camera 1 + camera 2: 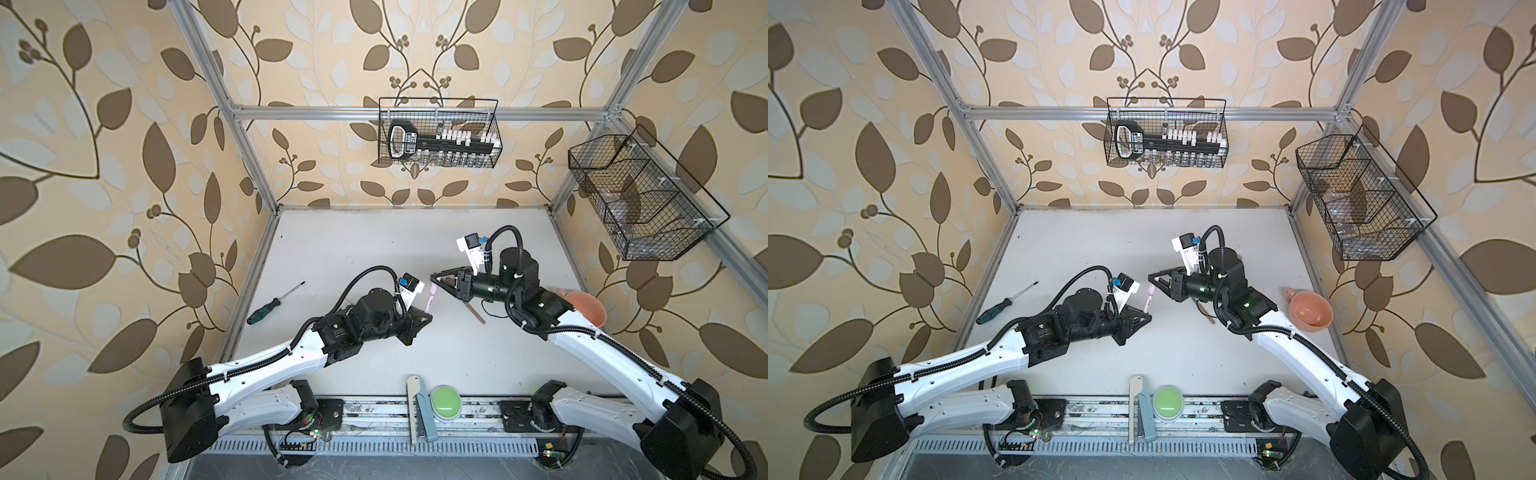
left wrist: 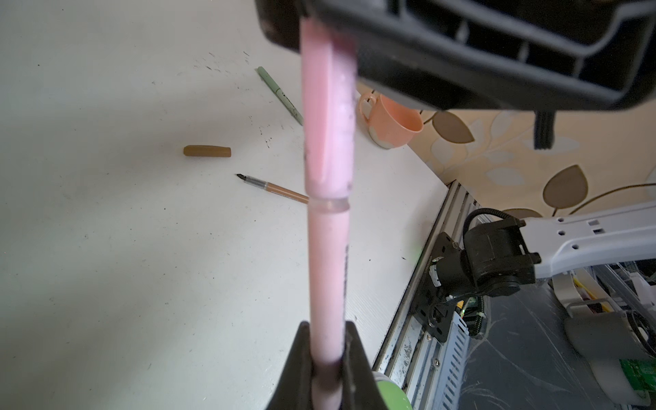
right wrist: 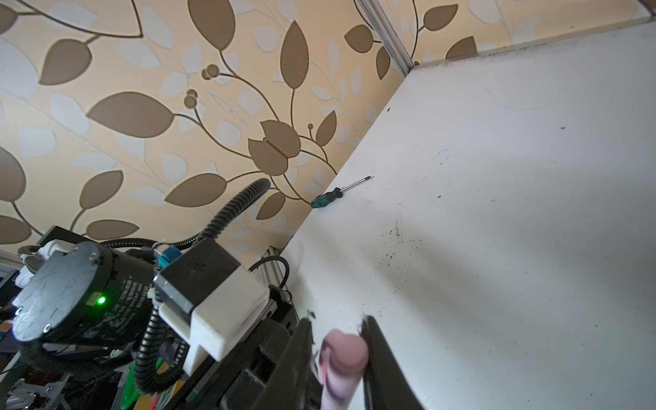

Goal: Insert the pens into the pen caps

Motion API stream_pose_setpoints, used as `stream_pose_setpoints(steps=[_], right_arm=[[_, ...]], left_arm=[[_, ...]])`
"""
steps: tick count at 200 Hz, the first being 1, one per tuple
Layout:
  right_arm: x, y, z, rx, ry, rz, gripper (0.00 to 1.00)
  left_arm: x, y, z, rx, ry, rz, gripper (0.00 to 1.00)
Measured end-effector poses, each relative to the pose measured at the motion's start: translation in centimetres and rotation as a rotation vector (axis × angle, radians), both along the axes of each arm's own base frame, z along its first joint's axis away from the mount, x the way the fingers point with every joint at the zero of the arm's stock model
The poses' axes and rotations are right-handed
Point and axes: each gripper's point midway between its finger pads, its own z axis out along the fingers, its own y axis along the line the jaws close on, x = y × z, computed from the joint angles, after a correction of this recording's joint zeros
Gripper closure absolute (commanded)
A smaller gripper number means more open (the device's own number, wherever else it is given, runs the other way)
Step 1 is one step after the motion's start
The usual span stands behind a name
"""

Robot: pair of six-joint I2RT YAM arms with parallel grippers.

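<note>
My left gripper (image 2: 327,340) is shut on the lower barrel of the pink pen (image 2: 328,262), holding it up above the table (image 2: 106,248). The pink cap (image 2: 328,117) sits on the pen's upper end. My right gripper (image 3: 337,340) is open, its jaws close round the cap (image 3: 342,351); one finger touches it and a thin gap shows at the other. In both top views the two grippers (image 1: 427,311) (image 1: 435,282) meet mid-table at the pen (image 1: 1148,301). A brown pen (image 2: 277,190), uncapped, and a brown cap (image 2: 207,151) lie apart on the table. A green pen (image 2: 280,94) lies beyond, partly hidden.
An orange mug (image 1: 586,309) stands upright by the right edge. A green-handled screwdriver (image 1: 270,307) lies at the left. A green button (image 1: 445,402) sits at the front rail. Wire baskets (image 1: 438,133) (image 1: 640,195) hang on the back and right walls.
</note>
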Motion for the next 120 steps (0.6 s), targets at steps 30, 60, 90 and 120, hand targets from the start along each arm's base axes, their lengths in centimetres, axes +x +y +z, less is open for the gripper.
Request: stream_pose_setpoints(steps=[30, 60, 90, 120], right_arm=[[-0.1, 0.1, 0.2, 0.01, 0.004, 0.007, 0.92], [-0.2, 0.3, 0.5, 0.021, 0.001, 0.013, 0.99], [-0.1, 0.3, 0.9, 0.031, -0.018, 0.011, 1.0], [0.0, 0.4, 1.2, 0.037, -0.033, 0.01, 1.0]], left_arm=[[0.1, 0.2, 0.1, 0.003, -0.008, 0.006, 1.0], [0.4, 0.5, 0.3, 0.015, -0.034, 0.02, 1.0], [0.7, 0.6, 0.8, 0.029, -0.058, 0.032, 1.0], [1.0, 0.7, 1.0, 0.044, -0.072, 0.037, 1.0]])
